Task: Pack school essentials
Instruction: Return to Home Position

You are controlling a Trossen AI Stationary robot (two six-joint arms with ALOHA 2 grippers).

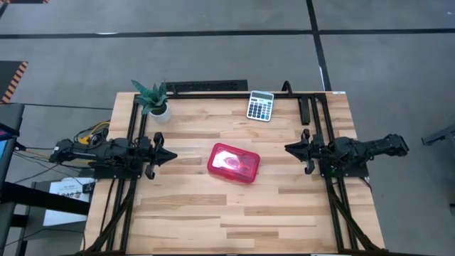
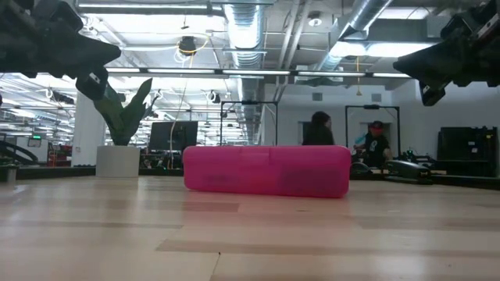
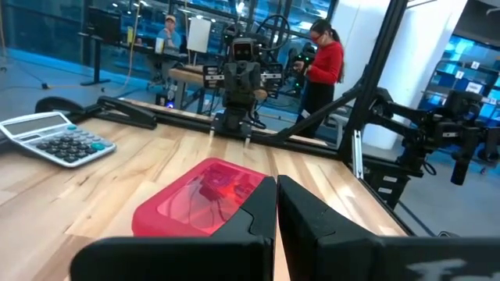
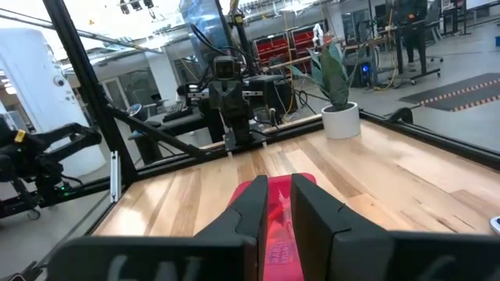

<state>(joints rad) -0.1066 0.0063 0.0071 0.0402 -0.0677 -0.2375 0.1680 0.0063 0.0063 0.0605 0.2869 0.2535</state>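
A red plastic hinged case [image 1: 233, 162] lies shut and flat on the middle of the wooden table; it also shows in the low view [image 2: 266, 170]. Dim shapes show through its lid [image 3: 212, 187]; I cannot tell what they are. No scissors, pencils or crayon box show anywhere on the table. My left gripper [image 1: 173, 155] hovers left of the case, shut and empty, pointing at it [image 3: 276, 204]. My right gripper [image 1: 288, 148] hovers right of the case, empty, its fingers a narrow gap apart [image 4: 280, 204].
A grey calculator [image 1: 260, 106] lies at the table's far edge, right of the middle. A potted plant [image 1: 155, 99] stands at the far left corner. Black frame rails [image 1: 213, 90] run along the far and side edges. People stand in the room beyond [image 2: 320, 129].
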